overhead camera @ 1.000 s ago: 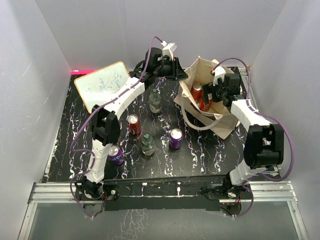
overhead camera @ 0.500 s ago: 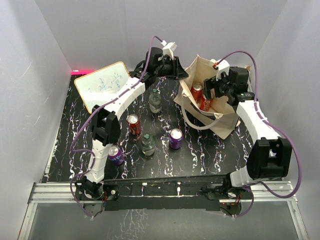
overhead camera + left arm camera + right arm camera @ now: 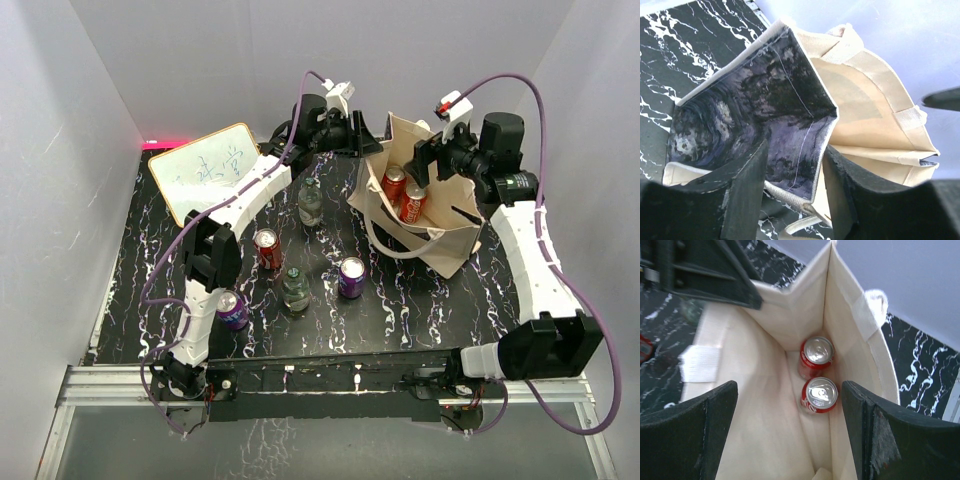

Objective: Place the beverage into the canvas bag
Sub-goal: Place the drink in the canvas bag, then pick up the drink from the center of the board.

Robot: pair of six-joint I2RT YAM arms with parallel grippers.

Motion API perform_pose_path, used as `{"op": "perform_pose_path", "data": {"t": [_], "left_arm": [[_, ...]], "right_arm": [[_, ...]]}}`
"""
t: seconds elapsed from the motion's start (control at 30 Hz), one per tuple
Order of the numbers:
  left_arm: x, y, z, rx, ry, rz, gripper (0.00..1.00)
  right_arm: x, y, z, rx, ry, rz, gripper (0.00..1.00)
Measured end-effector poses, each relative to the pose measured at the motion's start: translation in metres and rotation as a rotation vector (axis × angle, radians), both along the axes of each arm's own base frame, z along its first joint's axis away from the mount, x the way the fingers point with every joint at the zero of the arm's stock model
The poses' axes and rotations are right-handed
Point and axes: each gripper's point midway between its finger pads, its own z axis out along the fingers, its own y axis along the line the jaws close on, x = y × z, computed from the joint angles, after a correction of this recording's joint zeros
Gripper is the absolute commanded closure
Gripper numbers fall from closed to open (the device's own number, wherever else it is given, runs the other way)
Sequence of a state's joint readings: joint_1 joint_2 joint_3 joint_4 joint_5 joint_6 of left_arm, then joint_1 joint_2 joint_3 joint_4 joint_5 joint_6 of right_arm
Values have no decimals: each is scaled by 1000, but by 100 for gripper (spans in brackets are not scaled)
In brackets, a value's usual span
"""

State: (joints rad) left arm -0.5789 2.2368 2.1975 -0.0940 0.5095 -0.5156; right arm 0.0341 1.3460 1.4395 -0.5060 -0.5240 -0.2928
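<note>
Canvas bag [image 3: 440,240] stands open-mouthed at far right of the black marbled table [image 3: 430,300], one loop handle [image 3: 385,242] drooping over its near-left side. Inside, at the bottom, two red cans upright and touching: far can [image 3: 816,356] in the corner, near can [image 3: 820,395] just beside it. Only lids and upper walls show in the right wrist view; the near can's Coca-Cola script is readable in the top view, and the bag floor around them is mostly hidden. Black panel [image 3: 740,115] on the bag's left face is seen only in the left wrist view, its print smeared and hard to make out. Left gripper [image 3: 362,135] sits at the bag's far-left rim, jaws standing apart with the rim's fold between them; whether the pads touch cloth cannot be told, though the fingertips show in mid-frame, in front of the bag. Right gripper [image 3: 789,390] hovers over the bag mouth, jaws spread wide, nothing between them but the view down to the cans. Out on the table, left of the bag: purple can [image 3: 351,277], red can [image 3: 267,248], two bottles [image 3: 311,203] [image 3: 294,290], a second purple can [image 3: 231,309] partly behind the left arm, and a whiteboard [image 3: 205,170] at far left, writing illegible.
</note>
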Motion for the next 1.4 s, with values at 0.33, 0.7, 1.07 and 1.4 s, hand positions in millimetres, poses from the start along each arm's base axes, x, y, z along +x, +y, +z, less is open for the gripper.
{"op": "perform_pose_path", "data": {"t": [0.33, 0.7, 1.07, 1.4], "left_arm": [[-4, 8, 25, -33, -37, 9, 12], [-20, 100, 91, -33, -118, 152, 5], [-20, 161, 81, 79, -142, 289, 4], [-22, 166, 71, 117, -137, 295, 4]], "right_arm": [[-69, 77, 17, -33, 28, 263, 14], [-124, 128, -46, -139, 121, 443, 9], [-128, 144, -151, -344, 323, 503, 1], [-138, 143, -197, -402, 421, 519, 1]]}}
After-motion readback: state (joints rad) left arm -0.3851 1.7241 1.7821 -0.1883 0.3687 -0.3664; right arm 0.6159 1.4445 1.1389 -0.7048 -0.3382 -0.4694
